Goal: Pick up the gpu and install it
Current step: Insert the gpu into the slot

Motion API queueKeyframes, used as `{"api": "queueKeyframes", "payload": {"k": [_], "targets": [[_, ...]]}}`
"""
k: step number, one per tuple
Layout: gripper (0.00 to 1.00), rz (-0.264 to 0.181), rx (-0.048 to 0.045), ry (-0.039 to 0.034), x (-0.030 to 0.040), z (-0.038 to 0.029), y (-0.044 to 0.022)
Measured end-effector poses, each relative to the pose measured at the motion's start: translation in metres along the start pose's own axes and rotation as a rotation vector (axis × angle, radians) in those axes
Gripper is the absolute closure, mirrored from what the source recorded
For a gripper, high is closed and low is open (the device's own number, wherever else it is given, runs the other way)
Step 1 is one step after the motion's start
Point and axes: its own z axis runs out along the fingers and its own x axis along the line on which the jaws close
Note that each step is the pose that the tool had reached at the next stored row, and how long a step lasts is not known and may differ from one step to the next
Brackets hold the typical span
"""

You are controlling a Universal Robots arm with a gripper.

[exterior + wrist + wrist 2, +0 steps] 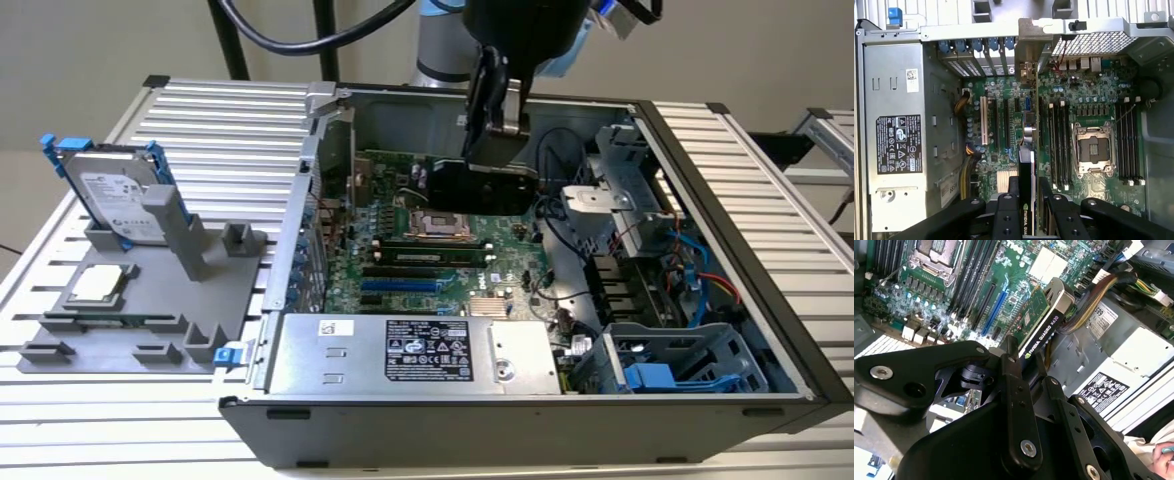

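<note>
The black pincer (1019,367) gripped the flat green-and-black gpu card (1041,322) on edge, holding it just above the green motherboard (1019,270), seemingly to line it up with the slots.

Exterior view: high, angled down into open computer case (534,300). Both wrist views look down close onto its motherboard (1089,115), first straight, second obliquely.
</note>
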Motion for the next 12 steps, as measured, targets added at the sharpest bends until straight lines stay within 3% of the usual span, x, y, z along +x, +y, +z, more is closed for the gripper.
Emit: {"api": "queueKeyframes", "payload": {"k": [7,12], "targets": [[1.00,0.000,0.0004,-0.0001,-0.0088,0.0033,0.0003],[1.00,0.000,0.0021,-0.0001,-0.0109,0.0069,0.0002]]}}
